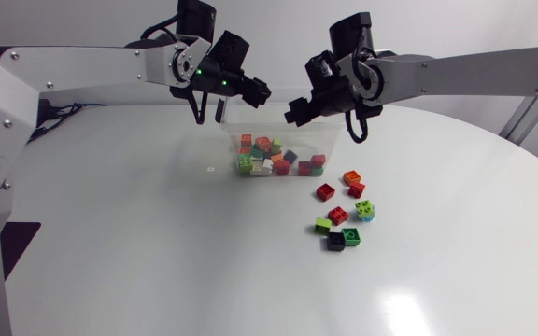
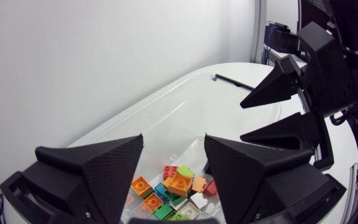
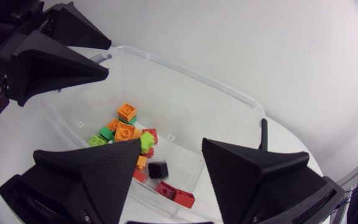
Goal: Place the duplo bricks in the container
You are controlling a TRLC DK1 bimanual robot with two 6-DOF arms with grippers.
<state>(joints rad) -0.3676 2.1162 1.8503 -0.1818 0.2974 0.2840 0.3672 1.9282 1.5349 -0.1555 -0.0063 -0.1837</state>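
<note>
**A:** What is on the left?

**B:** The left arm (image 1: 82,65) hangs over the far rim of the clear box (image 1: 278,123), at about 11 o'clock of it. Its jaws stand apart with nothing between them.

**A:** And the box itself?

**B:** It sits on the white tabletop (image 1: 157,243) with a heap of bricks (image 1: 269,161) inside: orange, green, red and white.

**A:** The right arm?

**B:** The right arm (image 1: 474,67) is at about 1 o'clock of the box. Its jaws are also apart and empty, facing the other pair across the box.

**A:** What is left to pick up?

**B:** A handful of loose bricks (image 1: 344,213) lie at about 4 o'clock of the box, well apart from it. A red brick (image 1: 352,177) is nearest the box and the black brick (image 1: 335,242) is farthest.

**A:** How will they handle?

**B:** I'd judge them light, stiff and smooth-sided, so they could skid if nudged or slip from a corner pinch. Grip two flat opposite walls below the studs. The black brick touches a green brick (image 1: 351,237), so come in from its free sides.
</note>
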